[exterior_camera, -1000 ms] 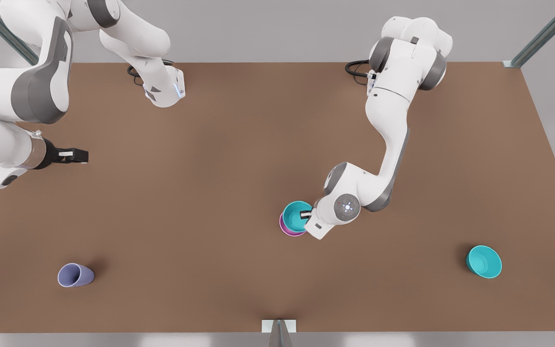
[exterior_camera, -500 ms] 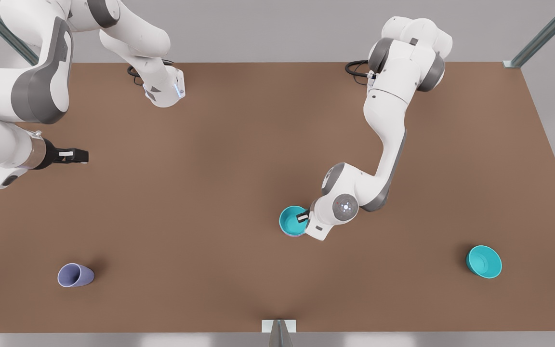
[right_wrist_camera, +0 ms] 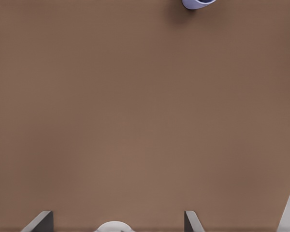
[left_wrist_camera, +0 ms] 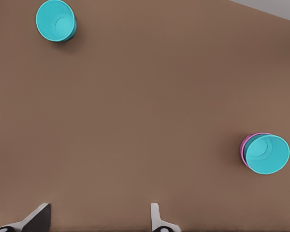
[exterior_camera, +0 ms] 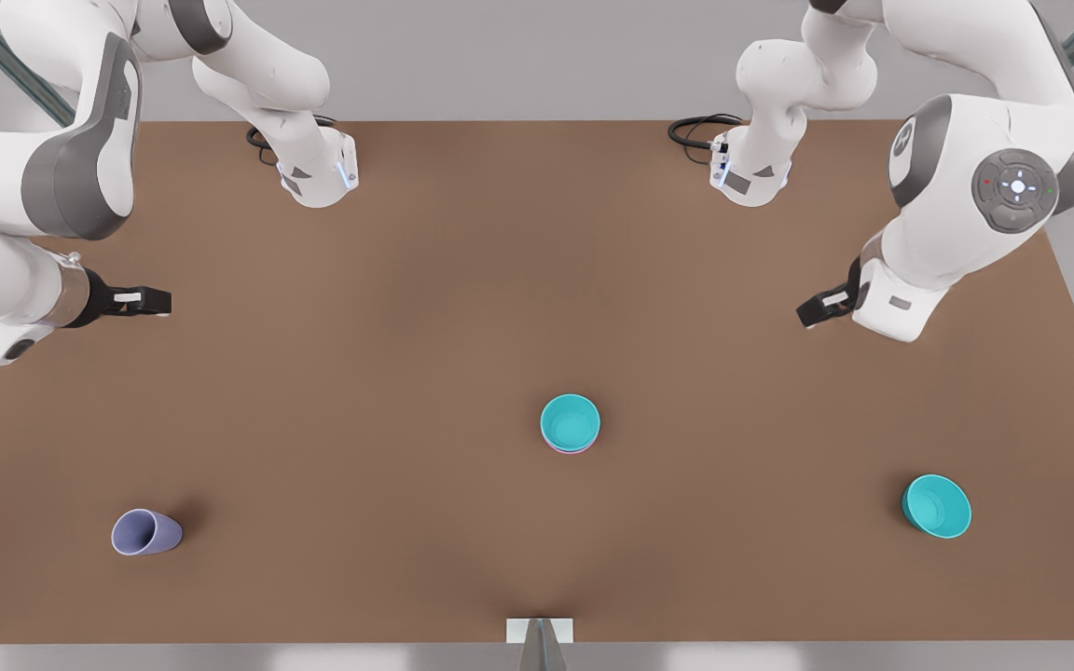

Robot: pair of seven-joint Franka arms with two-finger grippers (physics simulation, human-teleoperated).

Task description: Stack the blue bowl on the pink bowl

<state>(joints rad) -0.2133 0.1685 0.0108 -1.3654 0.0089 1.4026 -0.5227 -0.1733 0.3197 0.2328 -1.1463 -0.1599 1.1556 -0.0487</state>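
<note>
Blue bowl (exterior_camera: 571, 421) sits nested in the pink bowl (exterior_camera: 571, 448), mid worktop (exterior_camera: 425, 308), a bit below centre of the front view; only a thin pink rim peeks out under it. In the left wrist view the same pair is at the right edge, blue bowl (left_wrist_camera: 267, 154) on top w/ the pink bowl (left_wrist_camera: 243, 148) showing as a sliver on one side.

Left end effector (exterior_camera: 824, 308) hangs at the right of the front view, well apart from the stack, holding nothing; fingers (left_wrist_camera: 157, 217) spread wide over bare worktop. Right end effector (exterior_camera: 147, 300) waits at the left edge of the front view, also empty, fingers (right_wrist_camera: 42, 220) wide apart.

2nd teal bowl (exterior_camera: 936, 505) stands alone at the lower right of the front view. Lavender cup (exterior_camera: 145, 532) at the lower left, tilted or on its side, can't tell which.
</note>
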